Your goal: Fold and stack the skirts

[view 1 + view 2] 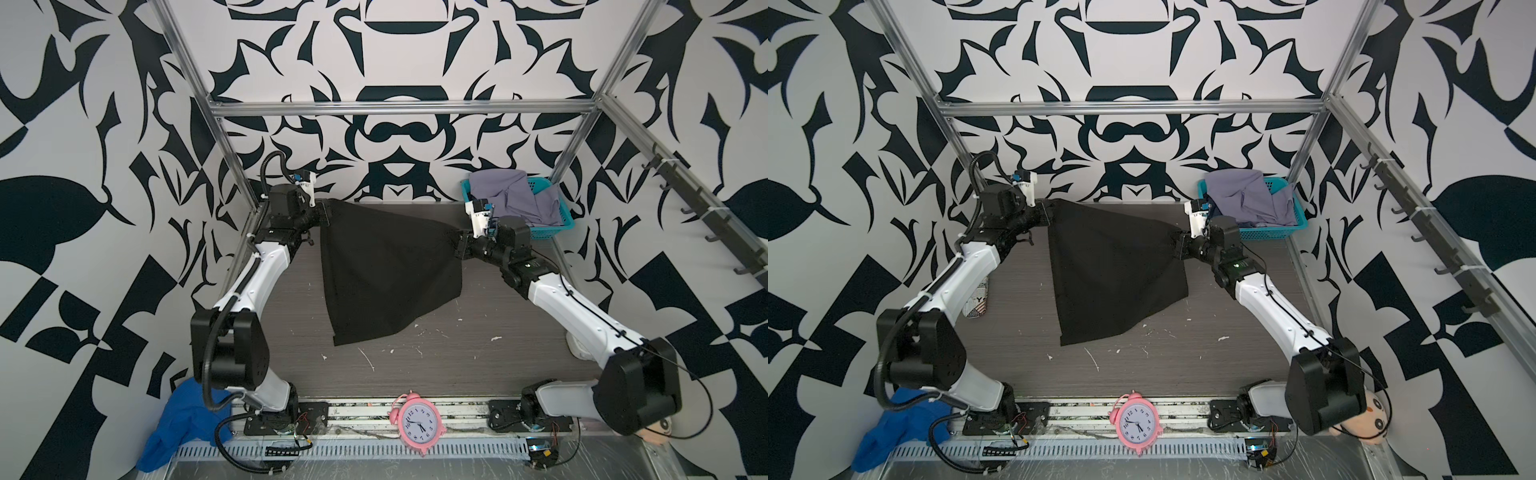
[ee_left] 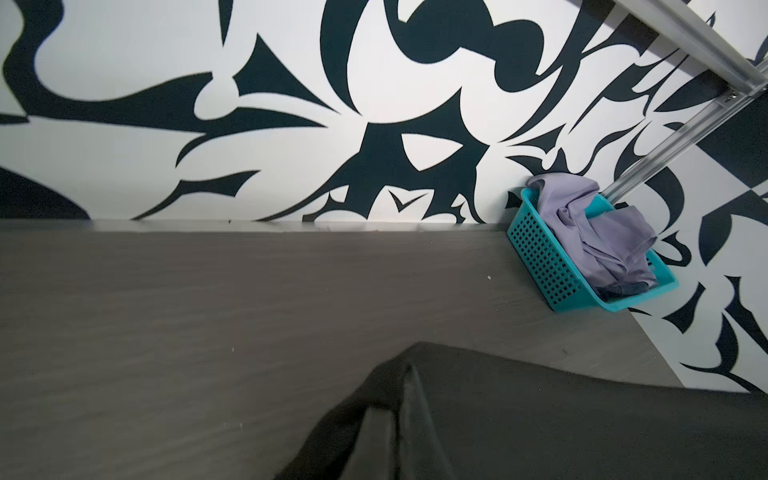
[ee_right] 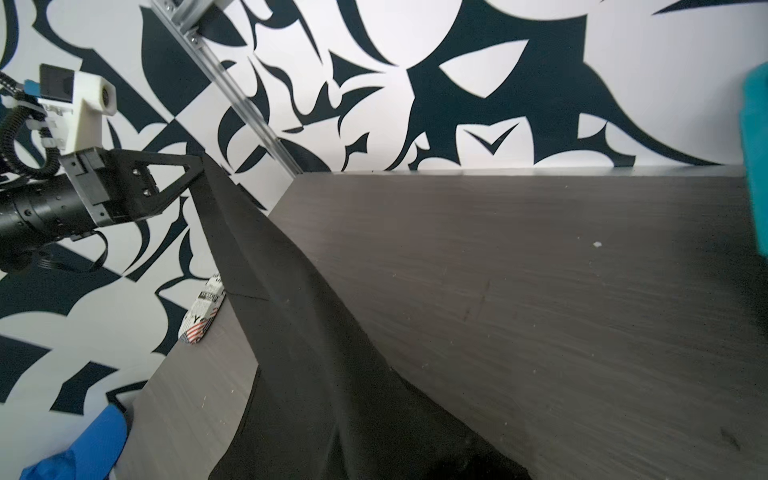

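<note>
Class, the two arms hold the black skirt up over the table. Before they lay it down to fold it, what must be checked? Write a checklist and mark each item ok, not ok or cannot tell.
1. The left gripper is shut on a corner of the black skirt: ok.
2. The right gripper is shut on the other corner: ok.
3. The cloth hangs between them without a twist: cannot tell.
4. The hem is off the table: cannot tell.
5. The lavender skirt is out of the way, in the basket: ok.
6. Nothing lies under the hanging cloth: cannot tell, hidden.
</note>
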You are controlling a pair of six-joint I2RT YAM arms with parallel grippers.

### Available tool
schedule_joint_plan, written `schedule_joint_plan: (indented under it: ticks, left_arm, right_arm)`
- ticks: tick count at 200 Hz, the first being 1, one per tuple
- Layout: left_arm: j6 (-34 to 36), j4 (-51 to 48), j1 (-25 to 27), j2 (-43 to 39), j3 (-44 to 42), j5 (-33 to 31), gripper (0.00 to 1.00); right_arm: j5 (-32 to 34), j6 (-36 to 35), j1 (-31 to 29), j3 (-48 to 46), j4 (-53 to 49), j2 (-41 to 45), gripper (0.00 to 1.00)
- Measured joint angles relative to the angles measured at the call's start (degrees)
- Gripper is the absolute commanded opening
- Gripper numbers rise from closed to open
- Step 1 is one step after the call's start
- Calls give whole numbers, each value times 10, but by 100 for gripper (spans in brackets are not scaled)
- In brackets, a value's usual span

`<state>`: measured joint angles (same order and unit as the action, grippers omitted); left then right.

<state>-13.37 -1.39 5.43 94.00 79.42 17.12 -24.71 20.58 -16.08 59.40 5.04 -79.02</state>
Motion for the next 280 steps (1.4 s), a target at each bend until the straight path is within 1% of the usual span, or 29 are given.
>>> schedule_joint_plan:
  ticks: [6,12,15,20,35,37,44,63,78,98,102,134,147,159,172,186,194,200,203,208,212,215,221,225,243,252,258,270,280]
  left_arm:
    - [4,-2,-1,27,29,1,54]
    - [5,-5,-3,56,62,1,67]
    - [6,-7,-4,66,75,2,79]
    - [8,-8,-8,91,104,0,88]
    - [10,-21,-21,146,170,-2,90]
    - [10,-24,-23,152,179,-2,90]
    - [8,-37,-29,170,203,-4,91]
    - [-1,-71,-39,178,221,-9,90]
    - [-11,-72,-44,152,184,-12,86]
    - [-32,-73,-42,71,62,-16,86]
    - [-37,-74,-41,53,34,-18,82]
    - [-65,-100,-15,-54,-135,-37,78]
    - [-74,-118,4,-73,-178,-45,74]
    - [-85,-134,27,-82,-212,-54,60]
    - [-95,-144,58,-85,-240,-62,53]
    - [-106,-142,91,-85,-261,-67,40]
    - [-111,-139,108,-83,-268,-66,38]
    - [-116,-134,120,-80,-271,-63,38]
    - [-115,-131,124,-80,-272,-61,38]
    - [-122,-126,131,-75,-273,-60,47]
    - [-124,-123,133,-71,-273,-60,53]
    - [-130,-120,134,-69,-274,-62,55]
    - [-139,-116,135,-66,-278,-67,55]
    - [-141,-114,134,-65,-282,-71,55]
    - [-169,-98,132,-71,-320,-84,59]
    - [-183,-92,130,-76,-343,-86,59]
    - [-191,-90,130,-77,-360,-85,57]
    - [-204,-89,130,-76,-383,-83,47]
    - [-220,-83,132,-75,-395,-82,44]
  right_arm:
    - [5,4,3,14,2,-19,22]
    - [12,9,7,31,2,-41,31]
    - [14,2,9,41,2,-51,36]
    - [20,9,14,60,0,-73,44]
    - [34,13,25,127,-18,-141,60]
    - [36,14,27,137,-21,-150,65]
    - [45,17,31,171,-34,-179,67]
    - [77,22,40,227,-66,-224,67]
    - [99,22,46,227,-94,-216,67]
    - [118,22,47,190,-115,-166,68]
    - [123,22,47,178,-117,-153,68]
    - [123,27,42,43,-126,-26,67]
    - [109,37,41,-11,-127,-2,54]
    - [90,42,39,-50,-127,-6,34]
    - [62,50,37,-84,-127,-27,16]
    - [34,56,32,-104,-128,-61,10]
    - [20,60,28,-109,-126,-78,11]
    - [15,63,26,-109,-125,-89,19]
    - [12,64,25,-109,-124,-93,26]
    - [10,67,24,-108,-124,-100,36]
    - [10,68,23,-107,-124,-103,40]
    - [10,68,22,-107,-125,-104,40]
    - [12,68,21,-106,-125,-105,33]
    - [13,64,20,-106,-126,-105,32]
    - [21,63,23,-106,-126,-103,38]
    - [21,61,25,-105,-128,-105,38]
    - [20,59,27,-104,-130,-108,33]
    - [19,58,29,-103,-129,-122,27]
    - [21,52,31,-103,-129,-141,20]
